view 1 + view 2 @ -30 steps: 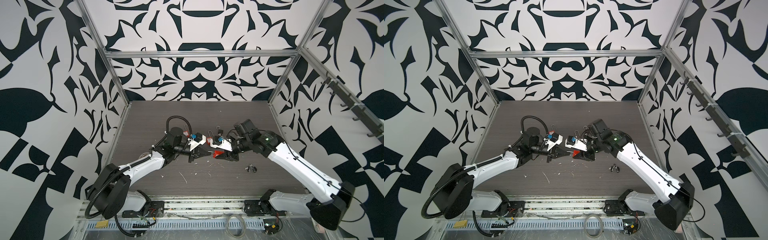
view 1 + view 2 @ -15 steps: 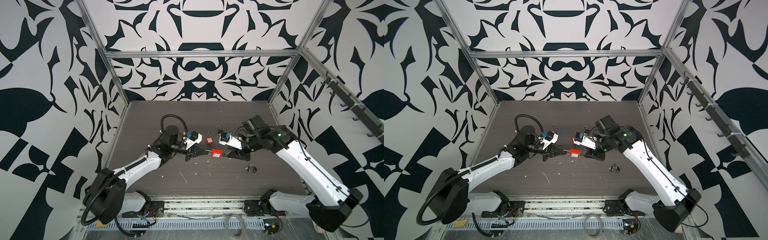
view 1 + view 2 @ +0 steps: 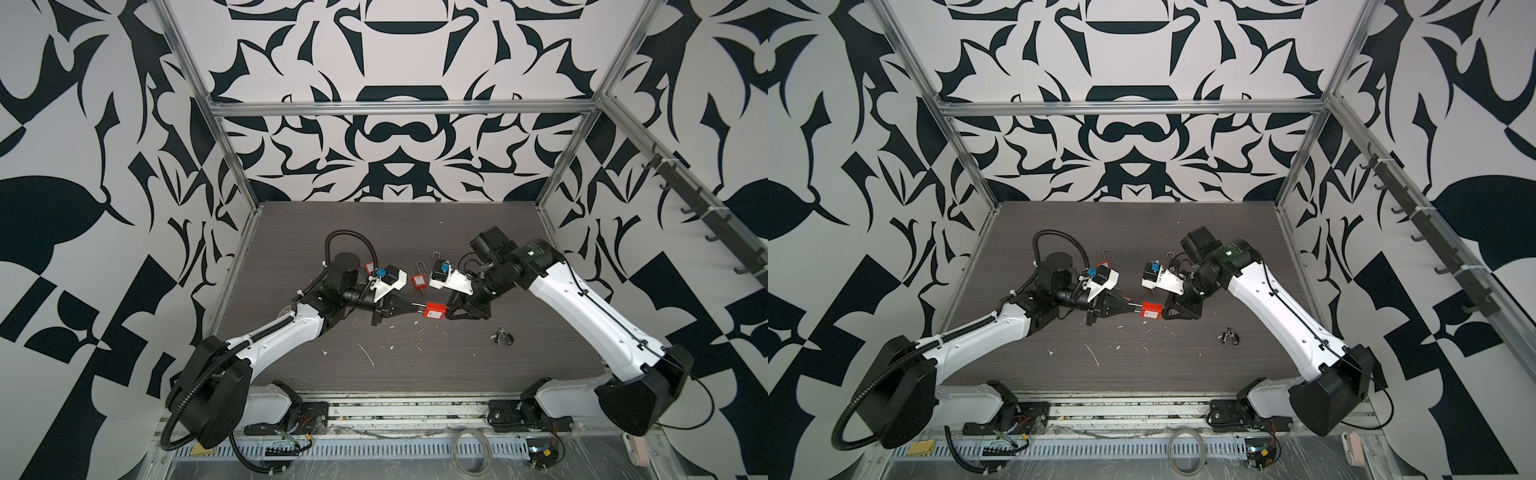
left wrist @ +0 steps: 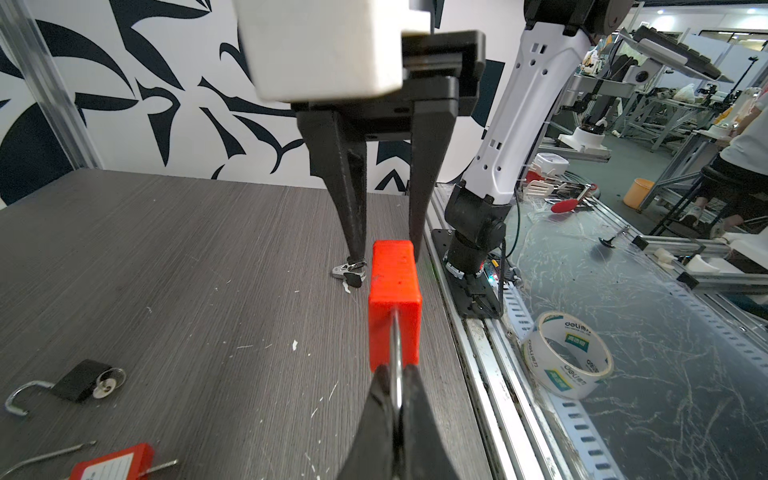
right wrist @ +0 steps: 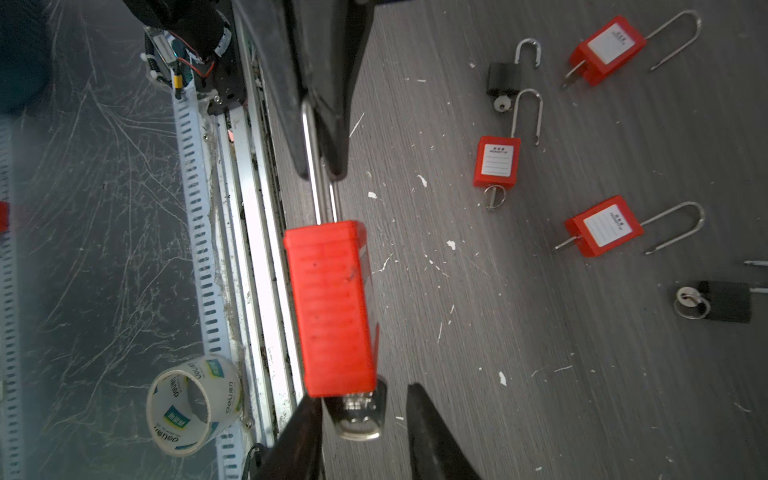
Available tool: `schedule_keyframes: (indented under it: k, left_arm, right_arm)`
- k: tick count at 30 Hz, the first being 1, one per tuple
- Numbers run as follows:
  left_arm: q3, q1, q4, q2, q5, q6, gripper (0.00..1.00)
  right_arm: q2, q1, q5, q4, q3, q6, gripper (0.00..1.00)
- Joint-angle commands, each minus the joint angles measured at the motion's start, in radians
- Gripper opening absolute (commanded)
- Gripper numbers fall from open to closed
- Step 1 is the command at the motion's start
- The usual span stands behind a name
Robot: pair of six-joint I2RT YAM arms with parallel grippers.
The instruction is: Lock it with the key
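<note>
Top views, axis: the red plastic padlock (image 3: 435, 311) is held above the dark wood-grain table (image 3: 374, 232), its long axis level, spanning from the left tool (image 3: 409, 307) to the right tool (image 3: 449, 311).
Left wrist, grip: the left tool (image 4: 395, 386) is clamped on the steel shackle, and the body points away toward the right tool.
Right wrist, key: the flat silver key (image 5: 359, 415) protrudes from the lock's base, directly between the parted fingers (image 5: 432, 436) of the right tool, not yet pinched.
Judgement: the right arm is nearer, and a twist about this axis would lock it.
</note>
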Motion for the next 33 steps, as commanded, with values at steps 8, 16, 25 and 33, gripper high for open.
schedule_keyframes:
  k: [8,16,25,33]
  left_arm:
    - [0.038,-0.011,0.009,-0.023,0.017,0.008,0.0]
    - [0.046,-0.026,0.009,-0.011,0.012,-0.004,0.0]
    - [0.058,-0.028,0.014,0.015,0.004,-0.032,0.0]
    - [0.068,-0.029,-0.017,0.017,0.004,-0.01,0.0]
  right_arm:
    - [-0.006,-0.001,0.01,-0.026,-0.011,-0.025,0.4]
    - [-0.116,0.002,0.078,0.214,-0.123,-0.016,0.33]
    - [-0.262,0.016,0.112,0.331,-0.235,-0.093,0.43]
    - [-0.27,0.017,0.046,0.182,-0.205,-0.125,0.33]
